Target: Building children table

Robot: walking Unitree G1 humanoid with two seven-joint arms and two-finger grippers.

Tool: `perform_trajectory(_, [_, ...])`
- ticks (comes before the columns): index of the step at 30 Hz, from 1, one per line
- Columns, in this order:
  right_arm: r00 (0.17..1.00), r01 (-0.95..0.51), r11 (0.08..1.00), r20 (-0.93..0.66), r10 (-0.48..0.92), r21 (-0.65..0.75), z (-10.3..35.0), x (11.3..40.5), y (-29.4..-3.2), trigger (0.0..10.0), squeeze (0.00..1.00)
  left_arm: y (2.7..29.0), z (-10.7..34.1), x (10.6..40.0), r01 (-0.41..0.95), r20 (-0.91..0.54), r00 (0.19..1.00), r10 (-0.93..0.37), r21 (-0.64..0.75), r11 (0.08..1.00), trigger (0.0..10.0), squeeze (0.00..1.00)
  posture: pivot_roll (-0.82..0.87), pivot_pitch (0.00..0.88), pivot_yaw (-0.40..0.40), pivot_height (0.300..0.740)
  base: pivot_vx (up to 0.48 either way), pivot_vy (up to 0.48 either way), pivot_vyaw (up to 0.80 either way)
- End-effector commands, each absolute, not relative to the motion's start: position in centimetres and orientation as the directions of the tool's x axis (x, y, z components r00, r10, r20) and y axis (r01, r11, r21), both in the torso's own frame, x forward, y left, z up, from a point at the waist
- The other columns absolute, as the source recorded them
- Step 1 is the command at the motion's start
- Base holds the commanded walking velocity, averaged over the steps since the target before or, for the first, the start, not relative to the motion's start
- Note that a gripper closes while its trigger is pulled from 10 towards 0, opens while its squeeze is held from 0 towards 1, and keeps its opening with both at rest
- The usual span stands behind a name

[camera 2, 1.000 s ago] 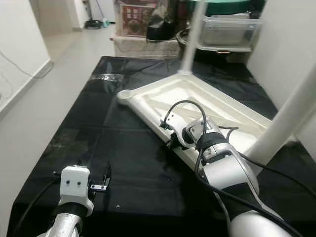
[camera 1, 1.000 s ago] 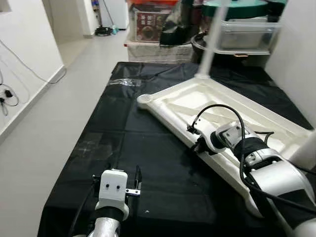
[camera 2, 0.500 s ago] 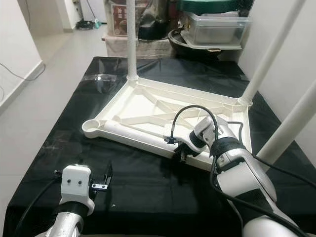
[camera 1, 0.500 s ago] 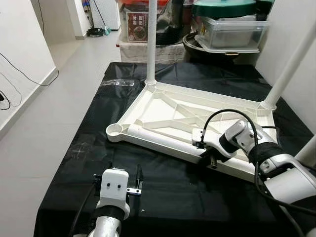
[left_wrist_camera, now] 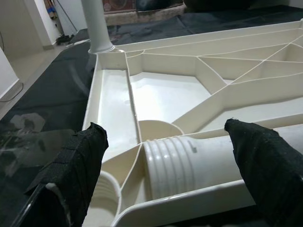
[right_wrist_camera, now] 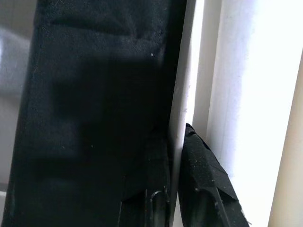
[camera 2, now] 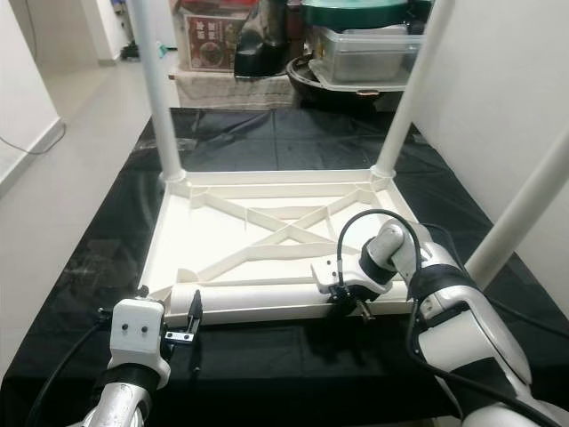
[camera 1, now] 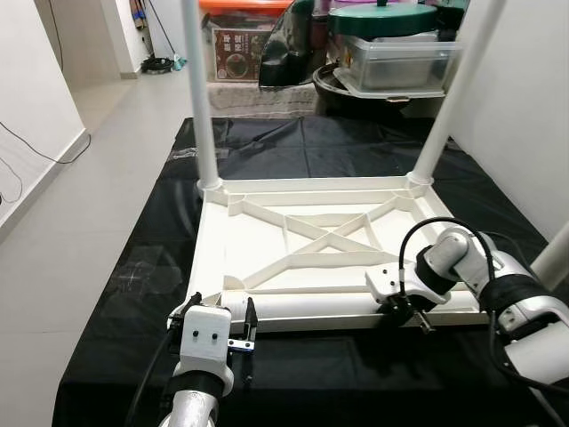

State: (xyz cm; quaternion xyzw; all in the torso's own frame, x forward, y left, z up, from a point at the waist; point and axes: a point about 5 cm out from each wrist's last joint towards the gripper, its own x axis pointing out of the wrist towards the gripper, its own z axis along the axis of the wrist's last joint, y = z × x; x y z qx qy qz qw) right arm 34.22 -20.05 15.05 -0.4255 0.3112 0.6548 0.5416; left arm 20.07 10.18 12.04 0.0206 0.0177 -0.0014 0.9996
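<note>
Looking down through the head camera, I see the white tabletop [camera 1: 293, 245] lying upside down on the surface [camera 1: 142, 267], which has a black cover. Its ribs make a big X in the middle. Two white legs stand up from its far corners, the far left leg [camera 1: 203, 98] and the far right leg [camera 1: 449, 98]. Another white leg [camera 2: 524, 209] slants up past the near right side, and I cannot tell where its foot sits. One loose leg [camera 1: 307, 307] lies flat along the near edge of the tabletop.

My right hand [camera 1: 404, 310] is at the near edge, toward the right. Its fingers [right_wrist_camera: 203, 184] are pinched tight on the thin white rim of the tabletop, one on each side.

My left hand [left_wrist_camera: 165, 161] is at the near left corner. Its two black fingers [left_wrist_camera: 71, 175] are spread wide and hold nothing. Between them I see the ribbed end of the loose leg and the round corner socket [left_wrist_camera: 158, 128] just to the left of it.

Behind the surface are boxes [camera 1: 236, 49], a clear tub [camera 1: 400, 62] and a green lid [camera 1: 382, 16]. Grey floor [camera 1: 62, 231] runs along the left side.
</note>
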Motion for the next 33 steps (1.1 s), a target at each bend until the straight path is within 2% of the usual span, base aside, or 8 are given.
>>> perform_trajectory(1, [-0.086,-0.961,-0.270,-0.853,0.516,-0.066,15.6,34.5,-17.5,0.0,0.00,9.7,11.8,20.0,0.009,-0.048,0.999,-0.008,0.018,1.000,10.0,0.00,0.01,0.011,-0.052,0.740,0.000,0.000,0.00])
perform_trajectory(10, [-0.017,-0.945,-0.279,-0.826,0.563,-0.170,15.9,35.1,-16.0,10.0,0.00,9.7,11.8,20.0,0.009,-0.049,0.999,-0.008,0.018,1.000,10.0,0.00,0.02,0.017,-0.057,0.740,0.000,0.000,0.00])
perform_trajectory(21, [0.057,-0.930,-0.273,-0.829,0.556,-0.247,16.0,35.3,-16.7,10.0,0.00,9.8,11.8,20.2,0.009,-0.048,0.999,-0.008,0.019,1.000,10.0,0.00,0.02,0.022,-0.055,0.740,0.000,0.000,0.00])
perform_trajectory(22, [0.075,-0.932,-0.251,-0.815,0.575,-0.262,16.2,35.5,-16.5,10.0,0.90,9.8,11.8,20.2,0.009,-0.048,0.999,-0.008,0.019,1.000,10.0,0.00,0.02,0.022,-0.054,0.740,0.000,0.000,0.00])
perform_trajectory(24, [0.062,-0.933,-0.255,-0.813,0.579,-0.253,16.3,35.5,-16.5,10.0,1.00,9.8,11.8,20.2,0.010,-0.048,0.999,-0.009,0.020,1.000,10.0,0.00,0.02,0.022,-0.054,0.740,0.000,0.000,0.00])
perform_trajectory(27, [0.060,-0.935,-0.247,-0.801,0.596,-0.254,16.6,35.5,-16.4,10.0,1.00,9.8,11.7,20.3,0.010,-0.049,0.999,-0.009,0.020,1.000,10.0,0.00,0.02,0.022,-0.051,0.740,0.000,0.000,0.00])
perform_trajectory(28, [0.045,-0.940,-0.244,-0.797,0.602,-0.238,16.8,35.6,-16.4,10.0,0.00,9.8,11.7,20.3,0.011,-0.048,0.999,-0.010,0.021,1.000,10.0,0.00,0.02,0.022,-0.051,0.740,0.000,0.000,0.00])
perform_trajectory(33, [-0.009,-0.952,-0.247,-0.788,0.615,-0.181,18.7,35.8,-17.0,10.0,0.00,9.9,11.7,20.3,0.010,-0.047,0.999,-0.009,0.021,1.000,10.0,0.00,0.02,0.020,-0.051,0.740,0.000,0.000,0.00])
